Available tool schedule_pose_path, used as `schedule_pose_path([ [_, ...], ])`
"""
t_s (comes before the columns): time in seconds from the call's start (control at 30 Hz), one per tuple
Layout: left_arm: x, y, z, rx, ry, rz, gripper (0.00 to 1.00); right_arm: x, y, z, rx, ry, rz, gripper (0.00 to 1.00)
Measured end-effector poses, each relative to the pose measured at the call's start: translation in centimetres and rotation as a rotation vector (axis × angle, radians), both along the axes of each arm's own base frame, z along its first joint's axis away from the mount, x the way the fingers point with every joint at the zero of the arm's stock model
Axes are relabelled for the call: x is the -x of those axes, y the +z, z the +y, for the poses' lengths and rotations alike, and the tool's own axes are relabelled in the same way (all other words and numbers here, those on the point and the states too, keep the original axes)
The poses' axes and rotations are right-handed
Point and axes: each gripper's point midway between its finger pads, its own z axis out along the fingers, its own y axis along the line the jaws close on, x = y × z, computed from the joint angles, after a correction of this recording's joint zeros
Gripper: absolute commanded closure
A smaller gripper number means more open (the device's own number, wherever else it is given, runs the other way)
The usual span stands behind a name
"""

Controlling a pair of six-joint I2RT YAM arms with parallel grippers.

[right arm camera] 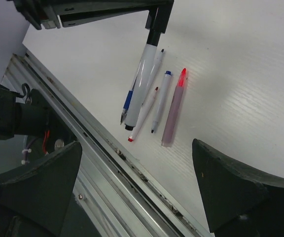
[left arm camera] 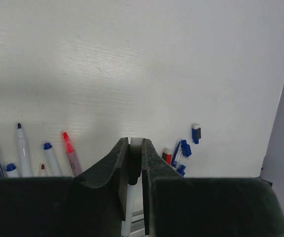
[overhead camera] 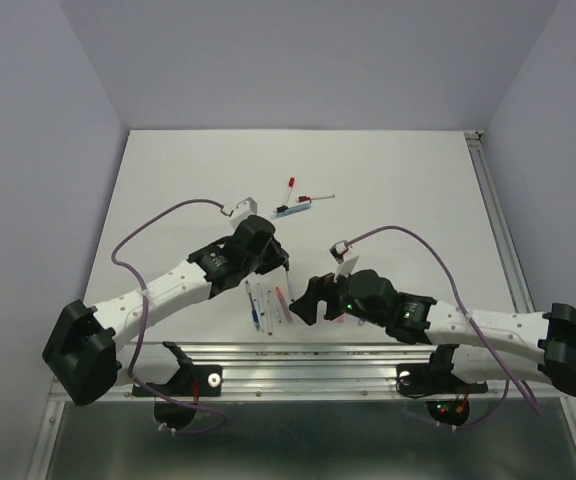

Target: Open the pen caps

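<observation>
Left pincer [left arm camera: 135, 143] was clamped on a white pen [right arm camera: 141, 81], its fingers [left arm camera: 107, 170] pressed against the black cap [left arm camera: 132, 167] at the pen's upper end. The barrel slanted down out of the grip and hung above the table [overhead camera: 408, 200], its dark lower end over a row of pens [overhead camera: 268, 305] lying near the metal rail [right arm camera: 107, 148] at the near edge.

Those pens on the table lay side by side with bare tips: a pink pen [right arm camera: 174, 106] with a red tip, a slim white one with a blue tip [right arm camera: 160, 101], and a thinner one with a red tip [right arm camera: 143, 114], partly hidden under the hanging barrel.

Just to the right of the left pincer, the right pincer [right arm camera: 136, 145] stood with its fingers [right arm camera: 48, 182] spread wide apart and nothing between them. In its own camera the row of pens showed in the gap between the fingers.

The loose caps lay farther right on the table, well apart from the row. From above, a red cap [overhead camera: 292, 184] lay close to a blue one. From the left wrist, a blue cap [left arm camera: 196, 133] lay near a tight cluster made up of a red-and-white cap [left arm camera: 167, 156] and several blue caps [left arm camera: 184, 149].
</observation>
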Motion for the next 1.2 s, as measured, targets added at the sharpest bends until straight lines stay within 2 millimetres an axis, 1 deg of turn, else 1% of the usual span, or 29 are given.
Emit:
schedule_pose_path([
  [0.13, 1.1, 1.4, 0.0, 0.065, 0.003, -0.025, 1.0, -0.5, 0.2, 1.2, -0.023, -0.002, 0.003, 0.12],
  [0.2, 1.3, 1.9, -0.1, 0.09, 0.006, -0.036, 1.0, -0.8, 0.5, 1.6, -0.042, -0.009, -0.002, 0.13],
  [0.23, 1.4, 2.0, -0.1, 0.097, 0.006, -0.035, 1.0, -1.0, 0.6, 2.0, -0.047, -0.01, -0.005, 0.18],
  [0.33, 1.5, 1.8, -0.2, 0.107, 0.011, -0.029, 1.0, -1.5, 1.0, 3.0, -0.062, -0.013, -0.008, 0.25],
  [0.37, 1.6, 1.7, -0.2, 0.107, 0.012, -0.025, 1.0, -1.7, 1.1, 3.5, -0.065, -0.014, -0.009, 0.33],
  [0.4, 1.7, 1.6, -0.2, 0.109, 0.012, -0.021, 1.0, -2.0, 1.3, 3.9, -0.07, -0.017, -0.009, 0.36],
  [0.43, 1.8, 1.6, -0.3, 0.11, 0.011, -0.019, 1.0, -2.1, 1.3, 4.1, -0.073, -0.022, -0.004, 0.47],
  [0.5, 1.8, 1.7, -0.4, 0.116, 0.012, -0.019, 1.0, -2.5, 1.3, 4.5, -0.072, -0.039, -0.001, 0.54],
  [0.53, 1.8, 1.8, -0.3, 0.117, 0.013, -0.019, 1.0, -2.7, 1.3, 4.6, -0.073, -0.048, 0.003, 0.62],
  [0.63, 1.8, 2.0, -0.3, 0.122, 0.017, -0.025, 1.0, -3.1, 0.8, 4.6, -0.064, -0.073, 0.013, 0.73],
  [0.67, 1.8, 2.1, -0.3, 0.125, 0.017, -0.027, 1.0, -3.2, 0.6, 4.6, -0.061, -0.081, 0.018, 0.79],
  [0.73, 1.8, 2.3, -0.2, 0.128, 0.02, -0.03, 1.0, -3.3, 0.3, 4.5, -0.056, -0.093, 0.028, 0.87],
  [0.77, 1.7, 2.4, -0.2, 0.131, 0.023, -0.034, 1.0, -3.3, 0.0, 4.4, -0.048, -0.099, 0.038, 0.99],
  [0.87, 1.6, 2.4, -0.1, 0.132, 0.035, -0.038, 1.0, -3.4, -0.1, 4.3, -0.054, -0.109, 0.051, 0.99],
  [1.03, 1.3, 2.4, 0.3, 0.121, 0.066, -0.052, 1.0, -2.9, 0.2, 4.8, -0.089, -0.078, 0.088, 0.99],
  [1.2, 0.6, 1.9, 0.3, 0.095, 0.078, -0.028, 1.0, -2.6, 0.6, 5.3, -0.15, -0.085, 0.14, 0.99],
])
